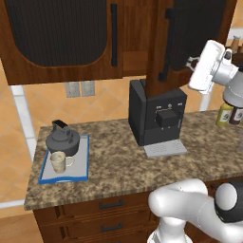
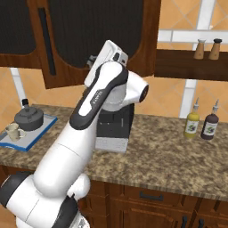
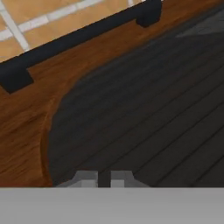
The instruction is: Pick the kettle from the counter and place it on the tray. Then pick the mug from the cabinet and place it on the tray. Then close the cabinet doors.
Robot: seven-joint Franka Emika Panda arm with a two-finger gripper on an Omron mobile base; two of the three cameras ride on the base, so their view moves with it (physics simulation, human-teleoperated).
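Nearest to us, the brown speckled desk (image 1: 123, 166) runs across the scene above dark drawers (image 1: 111, 204) with black handles. Toward its left end lies the tray (image 1: 82, 163), blue-rimmed, carrying both the mug (image 1: 59, 162) at its near side and the kettle (image 1: 62, 139) just behind it; the two stand close together, and we cannot tell whether they touch. Farther right on the desk stands the tall black coffee machine (image 1: 159, 118), and well to the right, near the wall, two bottles (image 2: 201, 123), one yellow and one dark.

Above and beyond, the cabinet (image 1: 134, 61) hangs on the wall. Its left door (image 1: 61, 38) appears flat and closed, while the right door (image 1: 185, 38) stands swung partly out over the coffee machine. Our tool (image 3: 103, 178) sits right up against the ribbed black panel of that right door, its two tips nearly together with a thin gap between them, gripping nothing. The door's black bar handle (image 3: 83, 37) crosses the upper part of the hand view.
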